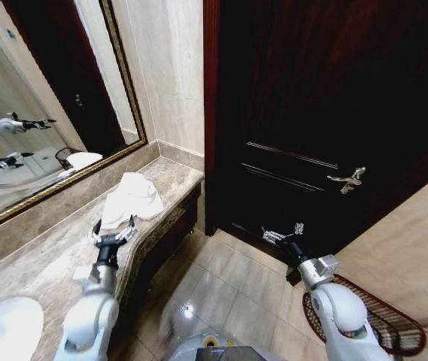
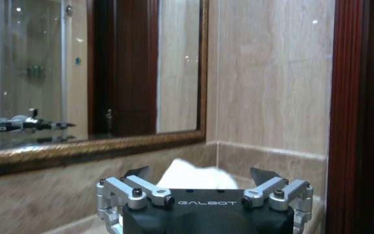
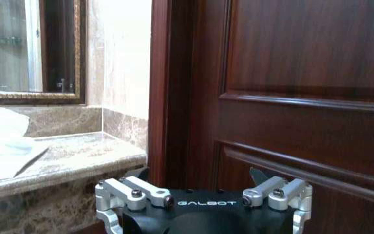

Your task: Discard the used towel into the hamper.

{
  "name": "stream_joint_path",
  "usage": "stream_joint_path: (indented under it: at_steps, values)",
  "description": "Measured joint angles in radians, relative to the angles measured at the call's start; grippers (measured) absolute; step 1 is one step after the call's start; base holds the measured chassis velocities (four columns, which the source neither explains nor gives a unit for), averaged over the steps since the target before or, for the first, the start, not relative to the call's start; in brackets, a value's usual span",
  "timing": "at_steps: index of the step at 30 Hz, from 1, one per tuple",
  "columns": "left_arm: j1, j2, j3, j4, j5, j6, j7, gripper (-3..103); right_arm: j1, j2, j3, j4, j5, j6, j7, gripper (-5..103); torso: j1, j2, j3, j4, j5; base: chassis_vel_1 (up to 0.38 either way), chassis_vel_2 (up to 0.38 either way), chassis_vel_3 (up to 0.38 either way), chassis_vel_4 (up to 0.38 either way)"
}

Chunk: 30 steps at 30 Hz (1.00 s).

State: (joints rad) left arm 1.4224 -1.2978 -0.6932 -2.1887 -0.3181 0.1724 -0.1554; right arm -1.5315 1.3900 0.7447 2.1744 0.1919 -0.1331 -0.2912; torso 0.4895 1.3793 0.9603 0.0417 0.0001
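the white towel (image 1: 131, 197) lies crumpled on the marble table (image 1: 48, 256) below the mirror (image 1: 40, 105). left gripper (image 1: 113, 232) hovers just short of the towel, fingers spread. right gripper (image 1: 283, 233), fingers spread, faces the door (image 1: 326, 113). the hamper (image 1: 379, 320) stands on the floor beside the right arm.

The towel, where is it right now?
In the head view the white towel lies crumpled on the marble counter, on the robot's left, just beyond the open left hand and below the mirror.
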Motion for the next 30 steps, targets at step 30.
stream_joint_path:
  at_steps: [30]
  values:
    - [-0.593,0.267,0.306,0.498,-0.363,0.406,-0.336,100,0.034,0.009,0.000,-0.075,-0.046,-0.003,0.030,100,0.000,0.000,0.000,0.0001,-0.0003,0.000,0.000,0.000,0.000]
